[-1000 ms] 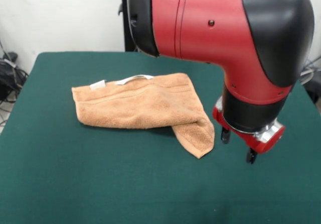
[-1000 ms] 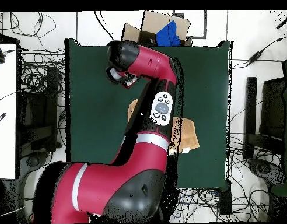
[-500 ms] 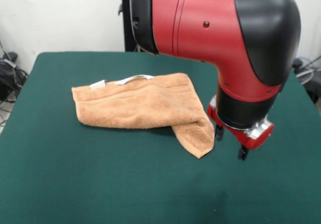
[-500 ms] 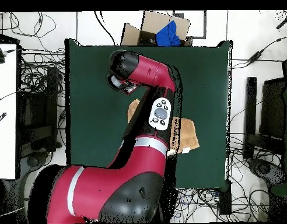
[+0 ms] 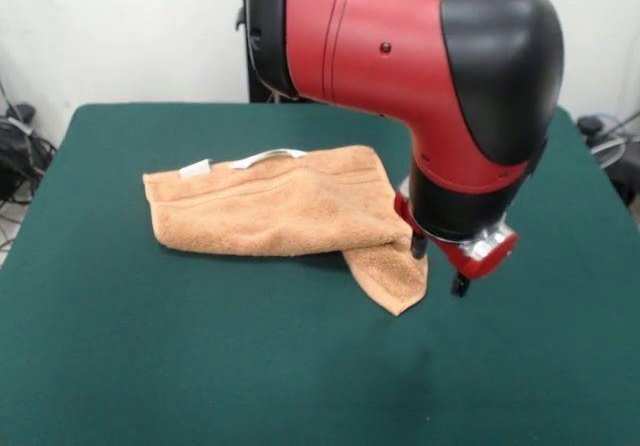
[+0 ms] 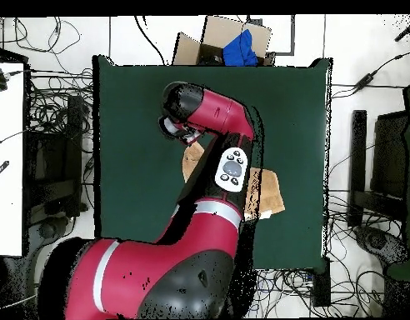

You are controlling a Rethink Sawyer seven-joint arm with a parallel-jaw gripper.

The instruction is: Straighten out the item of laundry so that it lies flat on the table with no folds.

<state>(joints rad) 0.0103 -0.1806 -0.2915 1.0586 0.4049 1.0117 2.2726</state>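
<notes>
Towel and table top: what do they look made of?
Towel: looks like terry cloth, orange-tan with a matte, nubby pile, flatter woven bands near one edge and small white tags; it drapes softly where it is folded. Table: the top looks like dark green cloth or felt, matte with no glare; what lies beneath cannot be told.

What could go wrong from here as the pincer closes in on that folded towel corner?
The towel lies doubled over, one corner flap pointing toward the camera. The open pincer hangs just beside that flap, so it might pinch both layers and drag the whole towel instead of unfolding it. It might also snag the green table cover. From overhead, the arm hides most of the towel.
</notes>
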